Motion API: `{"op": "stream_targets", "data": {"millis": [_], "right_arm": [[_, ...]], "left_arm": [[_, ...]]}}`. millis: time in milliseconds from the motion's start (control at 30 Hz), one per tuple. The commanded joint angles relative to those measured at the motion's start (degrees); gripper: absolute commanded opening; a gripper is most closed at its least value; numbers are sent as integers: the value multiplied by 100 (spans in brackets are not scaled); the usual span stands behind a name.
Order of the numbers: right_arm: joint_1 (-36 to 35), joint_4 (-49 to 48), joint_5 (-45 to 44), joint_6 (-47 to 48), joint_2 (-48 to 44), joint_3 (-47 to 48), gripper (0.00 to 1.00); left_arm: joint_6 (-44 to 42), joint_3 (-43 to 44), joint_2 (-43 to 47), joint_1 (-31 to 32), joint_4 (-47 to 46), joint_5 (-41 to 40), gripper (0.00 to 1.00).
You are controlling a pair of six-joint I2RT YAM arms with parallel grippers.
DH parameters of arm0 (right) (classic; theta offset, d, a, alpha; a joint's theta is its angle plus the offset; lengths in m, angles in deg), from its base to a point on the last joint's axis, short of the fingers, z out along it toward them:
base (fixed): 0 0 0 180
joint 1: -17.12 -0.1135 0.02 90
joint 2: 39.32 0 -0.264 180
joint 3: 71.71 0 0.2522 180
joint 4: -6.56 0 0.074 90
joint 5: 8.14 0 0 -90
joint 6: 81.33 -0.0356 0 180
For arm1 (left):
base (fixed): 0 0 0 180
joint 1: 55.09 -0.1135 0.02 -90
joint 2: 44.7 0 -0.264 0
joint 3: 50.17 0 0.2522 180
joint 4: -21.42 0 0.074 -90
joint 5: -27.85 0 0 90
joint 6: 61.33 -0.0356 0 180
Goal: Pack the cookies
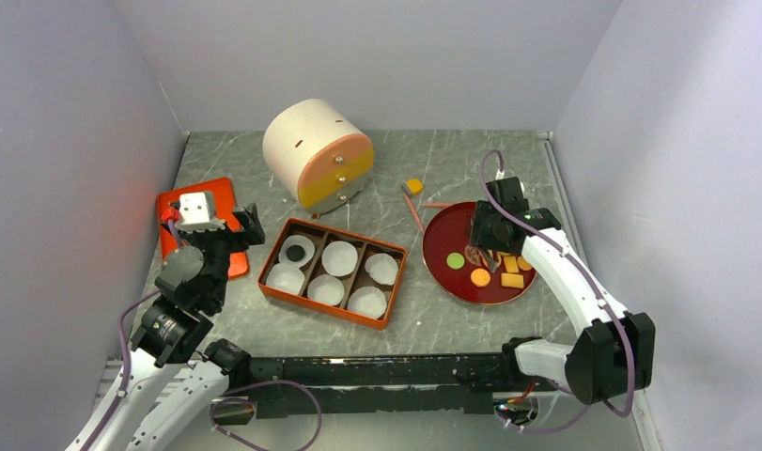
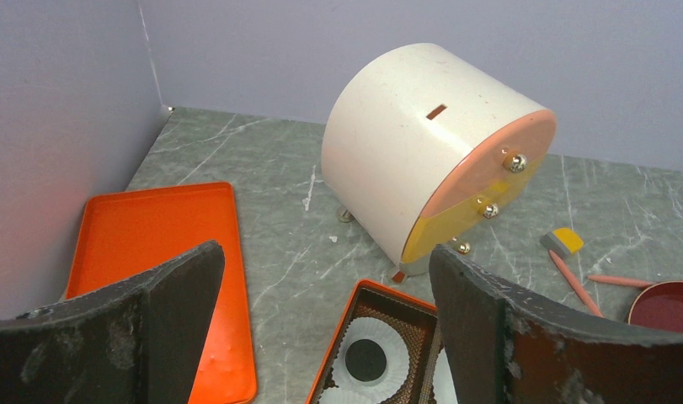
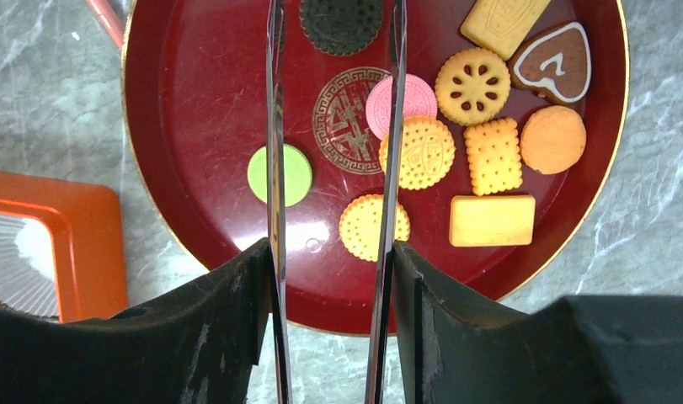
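Observation:
Several cookies lie on a red plate (image 3: 194,101): green (image 3: 296,175), pink (image 3: 418,97), black (image 3: 341,23), round orange (image 3: 553,139), yellow squares (image 3: 493,220). My right gripper (image 3: 333,269) is shut on metal tongs (image 3: 275,126), whose two blades reach over the plate, apart, with a black cookie seen between them. It also shows in the top view (image 1: 489,235). One black cookie (image 2: 365,359) lies in a white paper cup in the orange box (image 1: 320,307). My left gripper (image 2: 325,295) is open and empty above the box's left end.
A white drum-shaped drawer chest (image 1: 316,150) stands behind the box. An orange lid (image 1: 222,193) lies at the far left by the wall. A small orange block (image 1: 414,186) and pink sticks (image 1: 414,214) lie between chest and plate. Walls close in on three sides.

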Motion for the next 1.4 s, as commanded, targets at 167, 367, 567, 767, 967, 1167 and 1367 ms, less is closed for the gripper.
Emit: {"op": "stream_targets", "data": {"millis": [167,367,567,767,967,1167,1367], "right_arm": [[142,-522,82,143,290,-87,56],[151,-664,192,142,484,-167,59],[150,-783,145,124,636,-266,59],[146,-623,190,151,595,-204,52],[154,-434,181,200,501,-177,51],[130,-302,336,268,593,-127,53],[60,-148,347,303,702,7,57]], "left_arm": [[69,-11,31,-23,-100,96,96],[66,-18,58,-23,-102,100,96],[74,-10,67,-25,-89,111,96],[69,-18,87,-23,-100,116,96],[73,-9,67,-23,-94,126,96],[69,-9,88,-23,-91,131,96],[74,-9,95,-23,-91,144,96]]}}
